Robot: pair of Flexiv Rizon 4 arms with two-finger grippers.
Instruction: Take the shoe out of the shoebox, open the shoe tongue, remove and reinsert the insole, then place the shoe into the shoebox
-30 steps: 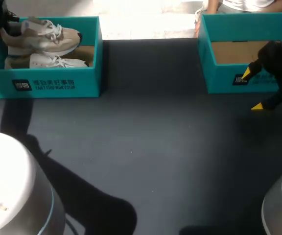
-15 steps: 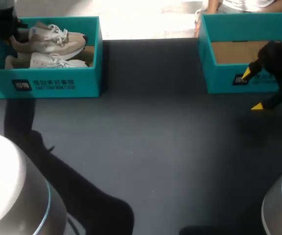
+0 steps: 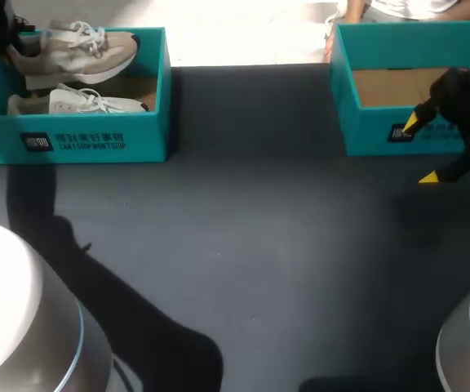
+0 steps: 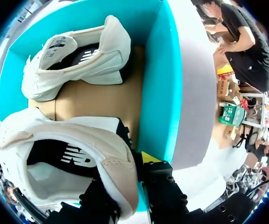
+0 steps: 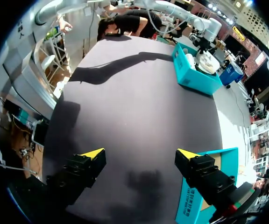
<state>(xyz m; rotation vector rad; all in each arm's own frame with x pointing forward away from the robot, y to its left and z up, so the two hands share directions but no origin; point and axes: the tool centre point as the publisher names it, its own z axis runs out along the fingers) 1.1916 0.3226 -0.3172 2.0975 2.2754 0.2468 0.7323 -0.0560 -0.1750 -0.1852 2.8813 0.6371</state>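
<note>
1. Dark table [image 3: 259,229] carries two teal boxes, well apart along its far edge.
2. Two shoes: the beige shoe [image 3: 80,53] hangs above the left box [image 3: 88,140], lengthwise across the table, toe towards the right box [image 3: 374,122], with the left gripper [image 3: 2,37] clamped on its heel. The second shoe [image 3: 80,102] lies inside the left box.
3. Right gripper [image 3: 419,149] hovers spread just before the right box.

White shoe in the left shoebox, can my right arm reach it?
Probably not: the right pincer is across the table by the other box, and the tan shoe hangs above the white shoe.
</note>
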